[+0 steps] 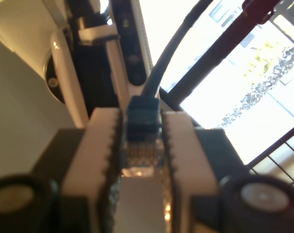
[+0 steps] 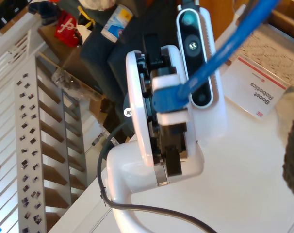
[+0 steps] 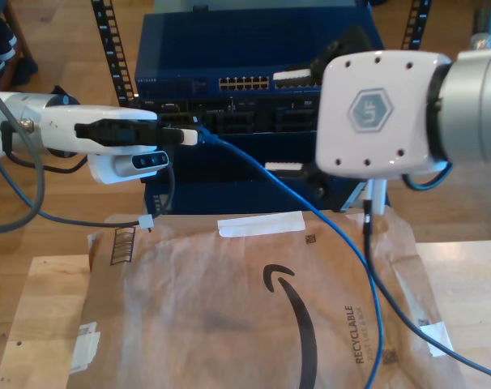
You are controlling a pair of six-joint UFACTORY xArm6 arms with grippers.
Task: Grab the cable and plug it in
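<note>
Holding: my first gripper (image 1: pixel 142 145), at the exterior view's left, pinches the RJ45 plug (image 1: pixel 142 128) of the blue cable (image 3: pixel 310 212).
Cable run: sags rightward over the paper bag (image 3: pixel 229 308).
Second gripper: jaw state unclear.
Remaining: seating the plug in the switch (image 3: pixel 254 81).

Glossy white plastic arm shell (image 3: pixel 375 113), matt creased brown paper (image 3: pixel 229 308), smooth blue-sheathed cable (image 3: pixel 310 211), wood floor (image 3: pixel 59 57).

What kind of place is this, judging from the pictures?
Probably a robotics lab or workshop set up as a network-rack test bench. A blue rack-mounted switch with rows of ports stands behind a table covered with brown packing paper, and a blue cable runs toward it.
</note>
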